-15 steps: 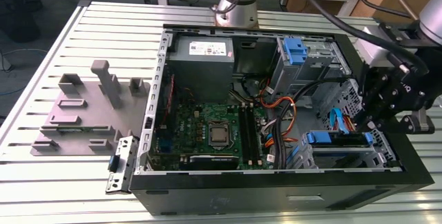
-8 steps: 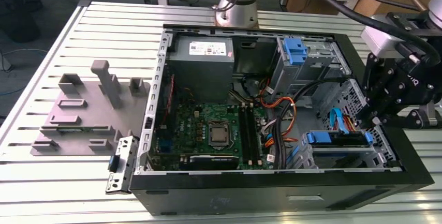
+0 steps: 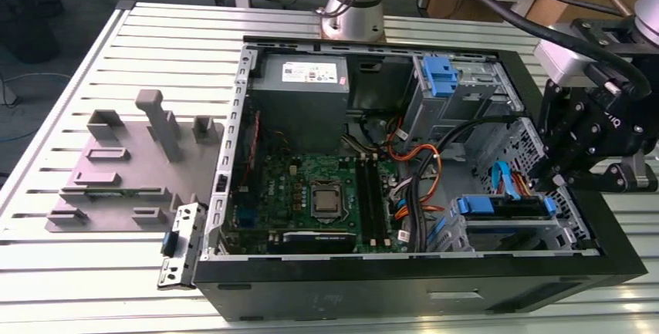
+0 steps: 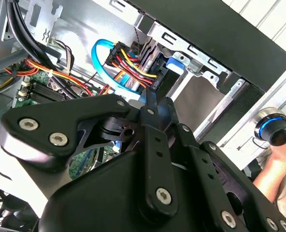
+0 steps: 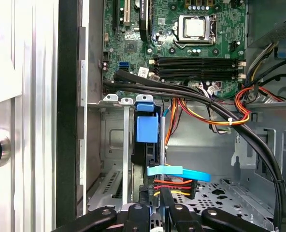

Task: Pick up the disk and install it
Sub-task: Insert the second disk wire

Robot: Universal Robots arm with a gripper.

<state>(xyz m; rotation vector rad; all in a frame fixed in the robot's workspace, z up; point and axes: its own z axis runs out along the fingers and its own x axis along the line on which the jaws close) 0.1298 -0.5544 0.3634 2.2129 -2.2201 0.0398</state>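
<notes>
Hovering at the open computer case in the exterior view, the gripper sits just above the disk, already standing in its bay. In the second wrist view the jaws look drawn together on nothing, the disk just beyond their tips. In the first wrist view the disk lies straight ahead of them; installing seems nearly finished, and any further move calls for a straight, gentle push.

The arm reaches down at the exterior view's right, its gripper pointing downward (fingers drawn together).
</notes>
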